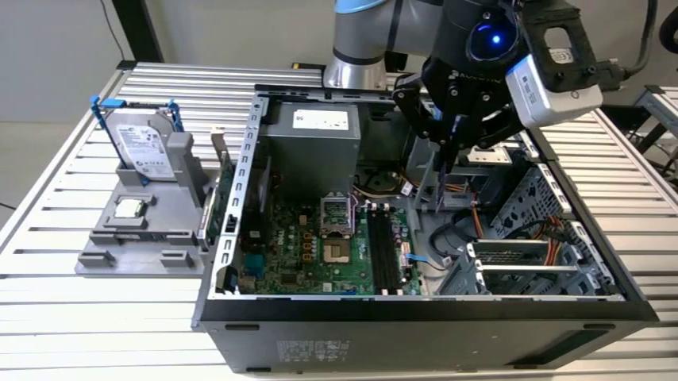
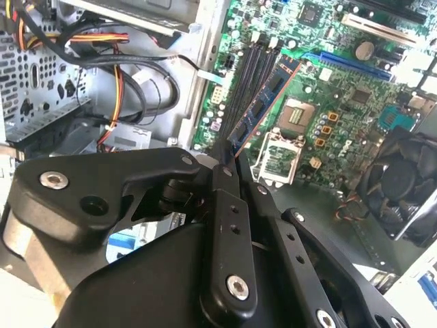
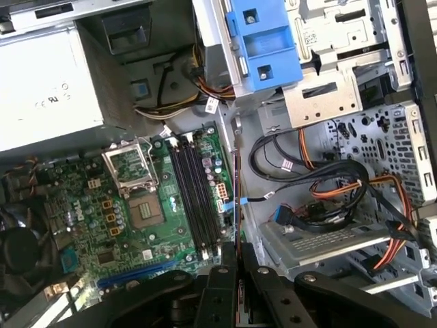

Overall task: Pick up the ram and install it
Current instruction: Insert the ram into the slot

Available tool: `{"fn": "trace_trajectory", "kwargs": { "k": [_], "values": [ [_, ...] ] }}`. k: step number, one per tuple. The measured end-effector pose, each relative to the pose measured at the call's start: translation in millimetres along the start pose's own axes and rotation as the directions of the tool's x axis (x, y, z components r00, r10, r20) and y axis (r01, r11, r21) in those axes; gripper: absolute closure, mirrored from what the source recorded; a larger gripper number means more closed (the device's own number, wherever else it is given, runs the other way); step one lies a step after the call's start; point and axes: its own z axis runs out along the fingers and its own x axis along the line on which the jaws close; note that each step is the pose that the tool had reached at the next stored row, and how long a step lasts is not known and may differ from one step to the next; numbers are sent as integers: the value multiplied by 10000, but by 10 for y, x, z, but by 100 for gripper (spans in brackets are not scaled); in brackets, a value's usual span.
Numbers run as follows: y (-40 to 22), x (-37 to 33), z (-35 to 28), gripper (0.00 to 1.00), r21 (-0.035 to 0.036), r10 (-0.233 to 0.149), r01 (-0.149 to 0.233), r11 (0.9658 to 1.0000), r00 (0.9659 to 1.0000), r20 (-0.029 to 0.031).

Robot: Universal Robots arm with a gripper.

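The ram [image 1: 445, 175] is a thin blue stick held on edge in my gripper [image 1: 456, 143], which is shut on it above the open computer case [image 1: 424, 305]. It hangs over the case's middle, toward the exterior view's right of the black memory slots [image 1: 383, 250] and clearly above the motherboard. In the second wrist view the ram [image 2: 263, 102] runs out from the gripper [image 2: 225, 160] alongside the slots [image 2: 249, 68]. In the first wrist view I see the ram [image 3: 236, 198] edge-on, beside the slots [image 3: 194, 188] and above the gripper [image 3: 237, 253].
A silver hard drive with blue rails [image 1: 143, 147] stands on a grey fixture at the exterior view's left. Inside the case are the power supply [image 1: 307, 139], an open CPU socket [image 1: 337, 218], orange and black cables [image 3: 341, 184] and a metal drive cage [image 1: 529, 262].
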Motion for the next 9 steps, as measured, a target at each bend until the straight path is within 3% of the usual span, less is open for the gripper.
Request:
{"fn": "trace_trajectory", "kwargs": {
  "k": [3,6,9],
  "values": [
    [1,-1,13,100,21,245,-245,9997,9997,7],
    [-1,-1,32,100,4,231,-231,9997,9997,43],
    [-2,3,63,100,-43,-212,212,9998,9998,31]
  ]
}}
